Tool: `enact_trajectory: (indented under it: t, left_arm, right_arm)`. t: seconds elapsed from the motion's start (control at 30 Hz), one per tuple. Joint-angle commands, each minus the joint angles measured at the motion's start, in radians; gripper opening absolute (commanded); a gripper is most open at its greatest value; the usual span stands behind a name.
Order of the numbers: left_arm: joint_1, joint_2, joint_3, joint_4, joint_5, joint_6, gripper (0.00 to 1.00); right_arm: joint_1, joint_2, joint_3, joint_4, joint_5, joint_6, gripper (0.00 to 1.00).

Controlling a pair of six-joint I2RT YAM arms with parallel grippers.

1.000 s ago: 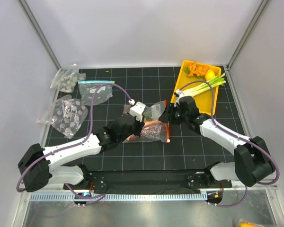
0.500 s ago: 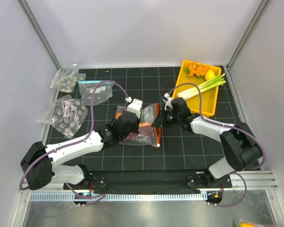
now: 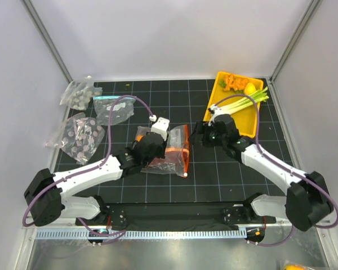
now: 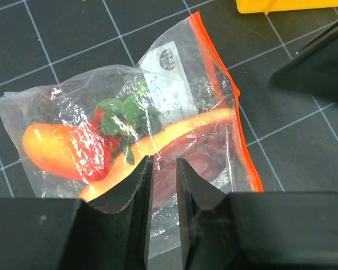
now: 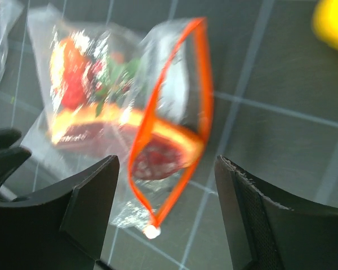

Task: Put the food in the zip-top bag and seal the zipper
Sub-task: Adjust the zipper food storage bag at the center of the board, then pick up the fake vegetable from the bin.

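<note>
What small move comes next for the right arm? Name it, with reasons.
Probably lower the open right fingers onto the near end of the zipper and pinch: the food is inside the zip-top bag, the left fingers hover over it, and the zipper gapes open.

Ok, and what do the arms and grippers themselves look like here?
Both the left arm and right arm have white links with bulky black joints, and a purple cable loops along each. The left gripper and right gripper have matte black, wedge-shaped fingers. Small pale markings are visible on the left arm's black parts.
</note>
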Motion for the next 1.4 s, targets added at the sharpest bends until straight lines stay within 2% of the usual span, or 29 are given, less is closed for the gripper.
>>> enact_trajectory:
  t: [0.0, 0.03, 0.07, 0.17, 0.27, 0.47, 0.63, 0.7, 0.77, 0.83, 0.93, 1.07, 1.23, 1.37]
  left_arm:
    - [0.004, -0.037, 0.033, 0.008, 0.012, 0.004, 0.27]
    - [0.004, -0.04, 0.031, 0.01, 0.016, 0.001, 0.28]
    - [0.002, -0.049, 0.03, 0.01, 0.019, 0.001, 0.29]
    - [0.002, -0.065, 0.022, 0.018, 0.038, -0.007, 0.32]
    - [0.002, -0.088, -0.001, 0.053, 0.055, -0.03, 0.41]
    - [0.002, -0.125, -0.056, 0.122, 0.127, -0.094, 0.64]
    - [0.002, -0.157, -0.102, 0.188, 0.141, -0.156, 0.84]
    - [0.002, -0.16, -0.119, 0.214, 0.148, -0.173, 0.9]
    - [0.002, -0.165, -0.125, 0.218, 0.156, -0.182, 0.91]
    - [0.002, -0.172, -0.131, 0.231, 0.168, -0.185, 1.0]
    - [0.001, -0.195, -0.146, 0.243, 0.182, -0.188, 1.0]
    - [-0.001, -0.212, -0.156, 0.254, 0.196, -0.196, 1.0]
    - [-0.001, -0.203, -0.153, 0.252, 0.199, -0.194, 1.0]
    - [-0.001, -0.194, -0.151, 0.251, 0.2, -0.194, 1.0]
  right_arm:
    - [-0.056, -0.107, 0.023, -0.061, 0.148, -0.032, 0.76]
    - [-0.066, -0.13, 0.019, -0.062, 0.195, -0.026, 0.78]
    - [-0.077, -0.171, 0.014, -0.059, 0.248, -0.02, 0.84]
    - [-0.152, -0.196, 0.017, -0.018, 0.298, 0.021, 0.91]
    - [-0.234, -0.137, 0.075, 0.014, 0.306, 0.074, 0.93]
    - [-0.373, 0.156, 0.261, 0.1, 0.352, 0.193, 0.94]
    - [-0.476, 0.407, 0.39, 0.303, 0.356, 0.227, 1.0]
    - [-0.498, 0.487, 0.462, 0.372, 0.372, 0.221, 1.0]
    - [-0.531, 0.611, 0.543, 0.378, 0.367, 0.218, 1.0]
    - [-0.548, 0.679, 0.658, 0.378, 0.382, 0.216, 0.99]
    - [-0.56, 0.787, 0.753, 0.401, 0.425, 0.222, 0.99]
    - [-0.564, 0.914, 0.896, 0.352, 0.482, 0.242, 1.0]
    - [-0.568, 1.005, 0.987, 0.331, 0.484, 0.287, 0.99]
    - [-0.567, 1.061, 1.037, 0.283, 0.545, 0.284, 1.0]
